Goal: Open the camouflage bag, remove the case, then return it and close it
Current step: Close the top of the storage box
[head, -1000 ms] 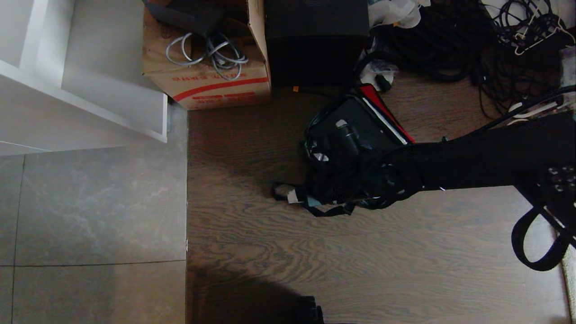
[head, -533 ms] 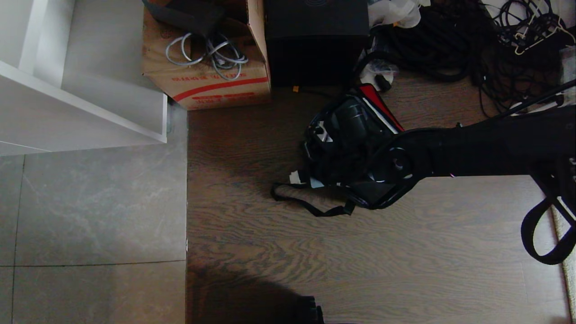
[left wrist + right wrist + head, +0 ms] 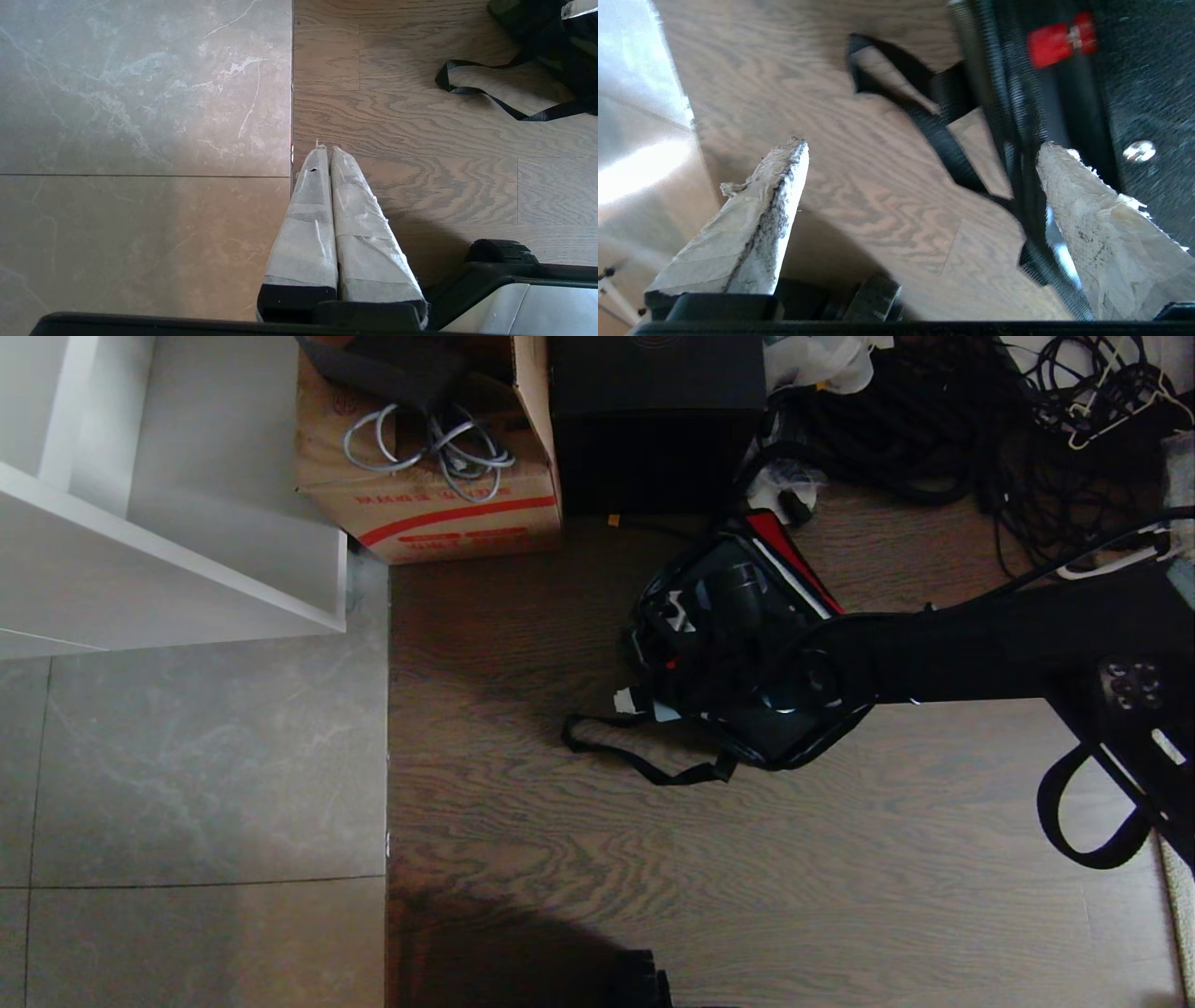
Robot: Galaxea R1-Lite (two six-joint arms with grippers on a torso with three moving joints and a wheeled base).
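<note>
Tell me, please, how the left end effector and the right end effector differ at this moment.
The left end effector has its fingers pressed together, while the right end effector stands wide open. The left hangs over bare floor away from the camouflage bag; the right is at the bag's edge, holding nothing. Both have pale wrapped fingers.

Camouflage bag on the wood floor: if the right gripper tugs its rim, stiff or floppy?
Probably floppy: the camouflage bag is soft fabric, and its shoulder strap trails limp on the floor. Likely to drag rather than lift, since the black case appears to sit inside. The right gripper has its jaws open beside the rim.
</note>
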